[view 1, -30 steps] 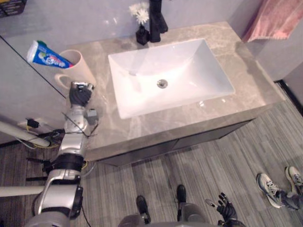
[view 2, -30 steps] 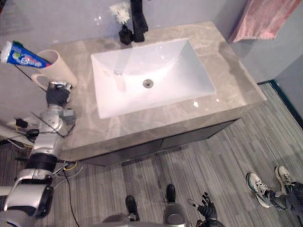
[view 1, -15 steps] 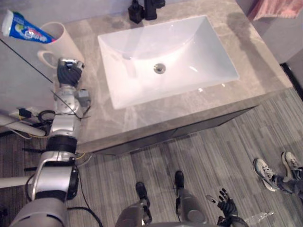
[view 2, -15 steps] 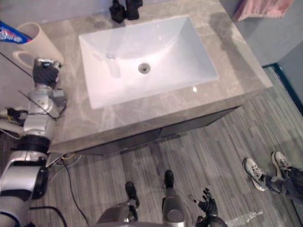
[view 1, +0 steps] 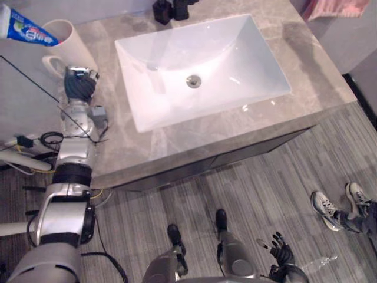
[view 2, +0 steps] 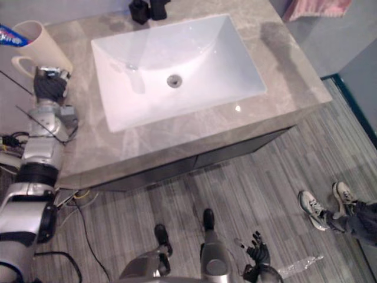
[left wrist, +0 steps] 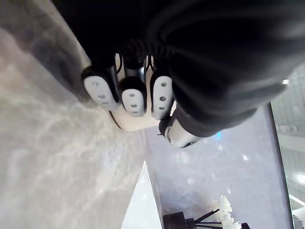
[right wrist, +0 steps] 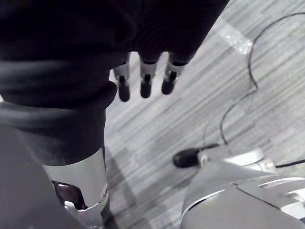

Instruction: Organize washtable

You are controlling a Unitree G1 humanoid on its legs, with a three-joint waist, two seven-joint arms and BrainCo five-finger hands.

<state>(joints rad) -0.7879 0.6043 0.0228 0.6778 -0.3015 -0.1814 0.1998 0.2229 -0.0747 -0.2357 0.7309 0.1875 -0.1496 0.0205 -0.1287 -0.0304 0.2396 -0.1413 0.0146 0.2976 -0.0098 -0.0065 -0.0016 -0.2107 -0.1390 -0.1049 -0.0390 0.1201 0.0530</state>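
Left hand, upper left, beside mug holding toothpaste; grip cannot be told. Right hand, lower right, fingers spread. Risk: a nudge topples the top-heavy mug.

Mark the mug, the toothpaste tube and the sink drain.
mug [view 1: 76, 47], left eye view, on its cream side wall.
toothpaste tube [view 1: 27, 33], left eye view, on its printed body.
sink drain [view 1: 193, 81], left eye view, on its metal centre.
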